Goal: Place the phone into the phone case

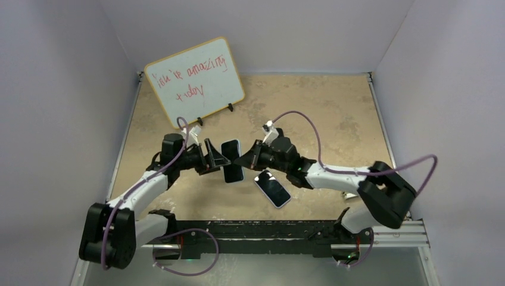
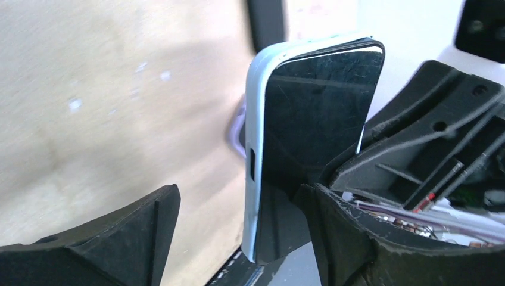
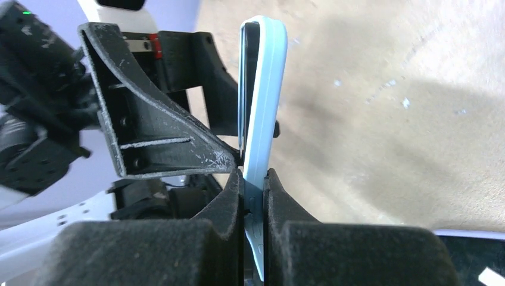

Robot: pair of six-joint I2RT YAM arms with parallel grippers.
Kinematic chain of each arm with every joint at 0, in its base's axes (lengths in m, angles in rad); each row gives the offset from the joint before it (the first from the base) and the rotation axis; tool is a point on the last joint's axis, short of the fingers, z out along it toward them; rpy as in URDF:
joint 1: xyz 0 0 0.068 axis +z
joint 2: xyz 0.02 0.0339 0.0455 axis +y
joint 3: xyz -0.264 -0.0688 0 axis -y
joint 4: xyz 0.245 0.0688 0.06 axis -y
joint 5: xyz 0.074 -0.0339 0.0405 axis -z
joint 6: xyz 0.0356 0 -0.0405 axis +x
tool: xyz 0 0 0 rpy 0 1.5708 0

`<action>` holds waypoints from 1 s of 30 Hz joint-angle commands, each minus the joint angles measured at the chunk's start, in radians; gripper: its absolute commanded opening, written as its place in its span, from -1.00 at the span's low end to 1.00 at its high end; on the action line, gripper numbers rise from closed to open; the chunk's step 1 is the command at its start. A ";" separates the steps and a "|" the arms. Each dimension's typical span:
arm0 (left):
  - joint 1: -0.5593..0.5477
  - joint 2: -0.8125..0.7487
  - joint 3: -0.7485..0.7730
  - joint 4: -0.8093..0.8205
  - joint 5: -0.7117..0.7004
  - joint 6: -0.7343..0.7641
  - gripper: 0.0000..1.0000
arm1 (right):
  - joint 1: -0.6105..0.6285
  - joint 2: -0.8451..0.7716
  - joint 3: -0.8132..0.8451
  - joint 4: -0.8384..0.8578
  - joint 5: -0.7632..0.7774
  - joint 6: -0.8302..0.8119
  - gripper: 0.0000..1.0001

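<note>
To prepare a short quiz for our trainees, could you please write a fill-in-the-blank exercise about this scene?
1. The right gripper is ____ on the light blue phone case.
2. The left gripper stands ____ beside that case.
3. The phone lies flat on the ____.
4. The writing on the whiteboard is ____ in colour.
Missing words: shut; open; table; red.

Two phones, one case, one whiteboard, two arms.
</note>
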 commanded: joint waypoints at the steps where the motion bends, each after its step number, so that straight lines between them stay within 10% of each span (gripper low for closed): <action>1: -0.002 -0.100 0.059 0.052 0.126 -0.075 0.61 | -0.007 -0.217 -0.029 0.039 -0.014 -0.060 -1.00; 15: -0.003 -0.197 -0.057 0.747 0.313 -0.529 0.62 | -0.020 -0.400 -0.075 0.165 -0.257 -0.019 -1.00; 21: -0.005 -0.190 -0.069 0.750 0.300 -0.538 -0.23 | -0.020 -0.370 -0.076 0.178 -0.279 -0.010 -0.98; 26: -0.005 -0.176 -0.084 0.795 0.290 -0.569 -0.94 | -0.022 -0.378 -0.107 0.164 -0.274 -0.012 -0.44; 30: -0.005 -0.156 -0.101 0.875 0.265 -0.648 -1.00 | -0.022 -0.412 -0.171 0.159 -0.265 -0.001 0.40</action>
